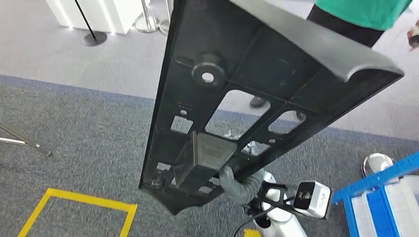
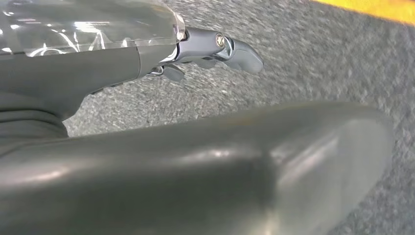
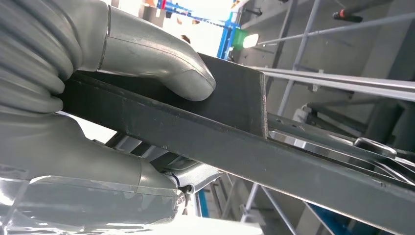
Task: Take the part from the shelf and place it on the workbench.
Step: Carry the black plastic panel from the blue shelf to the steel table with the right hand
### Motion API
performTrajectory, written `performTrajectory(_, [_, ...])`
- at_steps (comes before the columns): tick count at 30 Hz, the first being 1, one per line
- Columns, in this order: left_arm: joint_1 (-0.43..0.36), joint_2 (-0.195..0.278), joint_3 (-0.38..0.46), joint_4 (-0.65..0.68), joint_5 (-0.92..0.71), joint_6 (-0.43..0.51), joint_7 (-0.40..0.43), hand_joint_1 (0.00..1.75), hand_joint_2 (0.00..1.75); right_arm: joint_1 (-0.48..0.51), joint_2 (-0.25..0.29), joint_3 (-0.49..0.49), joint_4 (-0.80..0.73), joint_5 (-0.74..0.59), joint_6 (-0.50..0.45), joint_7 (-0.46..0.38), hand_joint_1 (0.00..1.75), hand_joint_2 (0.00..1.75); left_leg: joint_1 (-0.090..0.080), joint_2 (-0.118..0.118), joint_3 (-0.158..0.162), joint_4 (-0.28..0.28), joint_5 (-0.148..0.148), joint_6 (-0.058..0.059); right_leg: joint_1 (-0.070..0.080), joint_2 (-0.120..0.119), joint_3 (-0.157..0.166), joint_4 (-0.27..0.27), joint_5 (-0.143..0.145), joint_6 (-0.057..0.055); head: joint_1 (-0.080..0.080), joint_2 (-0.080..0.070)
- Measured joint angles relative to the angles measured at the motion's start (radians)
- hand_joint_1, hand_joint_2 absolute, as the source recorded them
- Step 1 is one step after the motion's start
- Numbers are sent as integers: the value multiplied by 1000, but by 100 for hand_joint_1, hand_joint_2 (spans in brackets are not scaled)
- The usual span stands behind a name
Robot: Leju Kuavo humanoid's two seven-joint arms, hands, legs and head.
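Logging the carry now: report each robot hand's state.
Left robot hand: holds nothing, fingers look apart, open.
Right robot hand: gripping the black part.

The part (image 1: pixel 257 98) is a long, flat black plastic panel, ribbed into a grid on the face turned to the head camera. Several rectangular cut-outs are seen through it, and a round boss with a pale centre hole sits near its upper middle. One short edge is curled over into a smooth grey lip. A raised boxy block is moulded near the lower end. The part is held off the floor, tilted, its length running from lower left to upper right. In the right wrist view its dark edge (image 3: pixel 205 132) is seen clamped.
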Motion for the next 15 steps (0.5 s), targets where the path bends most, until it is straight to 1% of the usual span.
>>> performTrajectory(1, [-1,0,0,0,-1,0,0,0,0,0,-1,0,-1,1,5,0,175,175,1,-12,2,-2,1,5,-3,36,-27,58,-31,3,0,0])
performTrajectory(2, [-2,1,0,0,-1,0,0,0,0,1,-2,0,-2,2,9,-1,175,175,0,-25,1,-1,1,8,-3,61,-64,130,-64,3,0,0])
performTrajectory(3, [-4,1,0,0,-2,0,0,0,0,1,-4,-1,-2,2,12,0,175,175,-1,-39,1,-1,1,11,-3,75,-102,202,-90,3,0,0])
performTrajectory(4, [-5,1,0,0,-3,0,0,0,0,2,-5,-1,-2,3,14,0,175,175,-2,-55,1,0,1,12,-3,80,-129,247,-97,3,0,0])
performTrajectory(5, [-4,0,0,0,-4,0,0,0,0,2,-6,-1,-1,3,16,0,175,175,-3,-72,1,2,1,12,-3,83,-137,250,-82,1,0,0])
performTrajectory(6, [-4,0,0,0,-5,0,0,0,0,1,-7,-1,-1,3,17,0,175,175,-3,-88,2,3,0,11,-3,87,-125,213,-49,-2,0,0])
performTrajectory(7, [-3,-1,0,0,-6,0,0,0,0,0,-8,-1,-1,2,17,0,175,175,-3,-104,4,5,0,9,-4,99,-96,142,-4,-5,0,0])
performTrajectory(8, [-3,-2,0,0,-6,0,0,0,0,-1,-8,-1,-1,2,18,0,175,175,-4,-118,3,8,-2,7,-5,124,-65,68,29,-9,0,0])
performTrajectory(9, [-4,-3,0,0,-7,0,1,0,0,-3,-8,-1,-2,2,18,0,175,175,-4,-131,1,10,-2,3,-7,143,-41,12,51,-11,0,0])
performTrajectory(10, [-4,-4,0,0,-7,0,1,0,0,-4,-8,-1,-2,1,18,0,175,175,-2,-142,-2,11,-2,-2,-7,159,-27,-24,61,-13,0,0])
performTrajectory(11, [-4,-4,0,0,-7,0,1,0,0,-5,-8,-1,-2,1,18,0,175,175,-1,-152,-5,11,-1,-9,-6,163,-23,-34,59,-15,0,0])
performTrajectory(12, [-2,-4,0,0,-7,0,1,0,0,-5,-8,-1,-2,1,18,0,175,175,1,-162,-8,8,1,-15,-5,152,-22,-37,61,-19,0,0])
performTrajectory(13, [1,-4,0,0,-7,0,2,0,0,-6,-8,-1,-2,1,18,0,175,175,2,-160,-10,8,0,-20,-5,140,-20,-42,63,-25,0,0])
performTrajectory(14, [3,-3,0,0,-7,0,2,0,0,-8,-8,-1,-2,1,18,0,175,175,1,-143,-15,17,-6,-25,-6,128,-16,-48,65,-32,0,0])
performTrajectory(15, [3,-3,0,0,-7,1,2,0,0,-9,-8,-1,-2,1,18,0,175,175,-1,-115,-26,41,-22,-28,-8,114,-12,-55,67,-38,0,0])
